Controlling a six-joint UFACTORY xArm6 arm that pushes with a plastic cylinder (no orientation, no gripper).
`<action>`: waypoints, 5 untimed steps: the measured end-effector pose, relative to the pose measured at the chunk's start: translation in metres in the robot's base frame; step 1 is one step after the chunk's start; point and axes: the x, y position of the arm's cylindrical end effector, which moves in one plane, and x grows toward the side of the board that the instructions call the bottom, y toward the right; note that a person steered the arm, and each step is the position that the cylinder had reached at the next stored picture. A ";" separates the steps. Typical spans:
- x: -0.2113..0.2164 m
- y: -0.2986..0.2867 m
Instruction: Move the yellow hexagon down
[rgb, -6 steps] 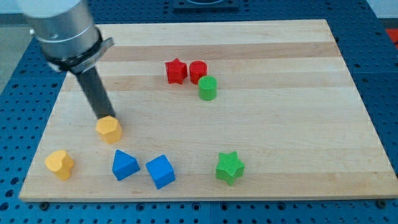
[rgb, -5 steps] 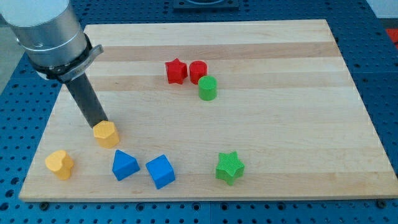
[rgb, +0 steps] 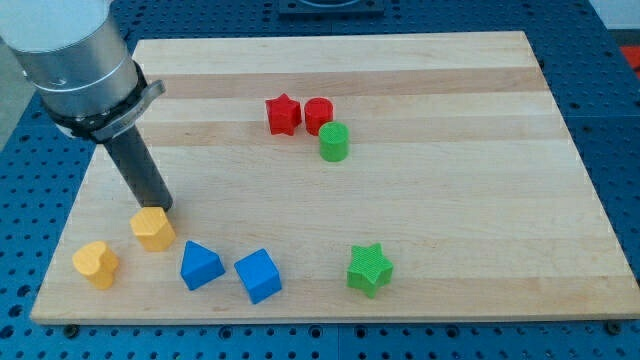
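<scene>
Here my tip (rgb: 161, 208) touches the yellow hexagon (rgb: 152, 229) at lower left, gripping nothing; blocks: two yellow, two blue, two red, two green.

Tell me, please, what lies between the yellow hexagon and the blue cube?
In the camera view, the blue triangular block lies between the yellow hexagon and the blue cube. It touches neither.

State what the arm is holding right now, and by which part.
Nothing is held: the arm ends in a plain rod. My tip only rests against the upper edge of the yellow hexagon, pushing it, with the yellow heart lying apart to the view's lower left.
</scene>
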 end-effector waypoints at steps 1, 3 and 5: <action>-0.009 0.003; 0.005 0.000; 0.024 -0.012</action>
